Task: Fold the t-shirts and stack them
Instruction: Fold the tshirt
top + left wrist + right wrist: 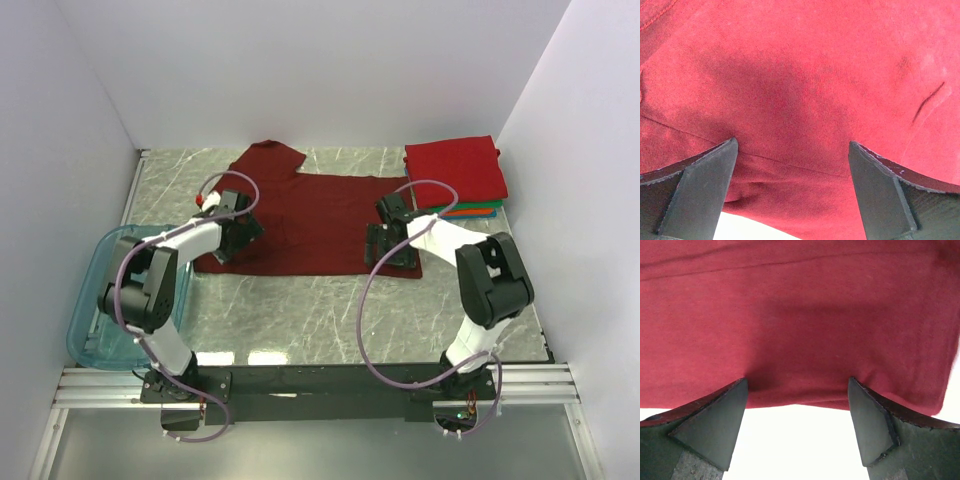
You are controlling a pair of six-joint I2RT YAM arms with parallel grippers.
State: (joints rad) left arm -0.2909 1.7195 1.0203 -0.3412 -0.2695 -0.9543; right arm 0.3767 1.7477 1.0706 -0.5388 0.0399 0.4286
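Maroon t-shirt point(310, 215) lies flat on the worktop point(300, 310). My left tool point(792, 141) and right tool point(797, 380) both gape open over its near hem, gripping nothing. Risk: pinching only one layer, or closing unevenly, would skew the fold. Folded stack point(455, 170) sits beyond the shirt's right corner, and swinging cloth could knock it.

Bright, even overhead light fills the top view, and pale glare streaks the table point(300, 300) on the near side of the maroon t-shirt point(310, 225). In both wrist views a soft shadow darkens that t-shirt just ahead of the left pincer point(792, 150) and right pincer point(797, 385). The table beside its hem blows out white.
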